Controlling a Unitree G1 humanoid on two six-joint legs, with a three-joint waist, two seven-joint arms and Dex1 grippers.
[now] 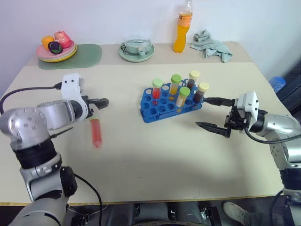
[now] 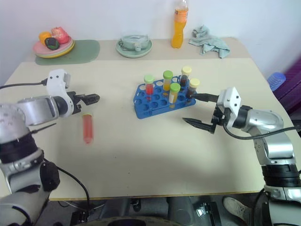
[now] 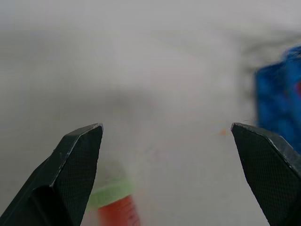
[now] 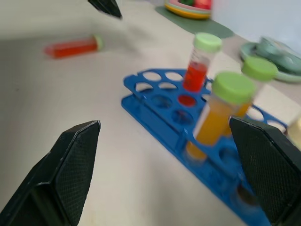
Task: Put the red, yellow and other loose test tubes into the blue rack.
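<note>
On the beige table (image 1: 155,155) one red test tube (image 1: 96,132) lies flat just below the empty left gripper (image 1: 101,103), while five capped tubes stand in the blue rack (image 1: 164,106), near the open right gripper (image 1: 214,114).

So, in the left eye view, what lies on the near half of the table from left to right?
Left end effector → loose red test tube → blue rack → right end effector.

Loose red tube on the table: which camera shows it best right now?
Left eye view: the loose red tube lies whole on the table, beside the left gripper. Right eye view matches. Right wrist view shows it blurred; left wrist view catches its green-capped end.
</note>
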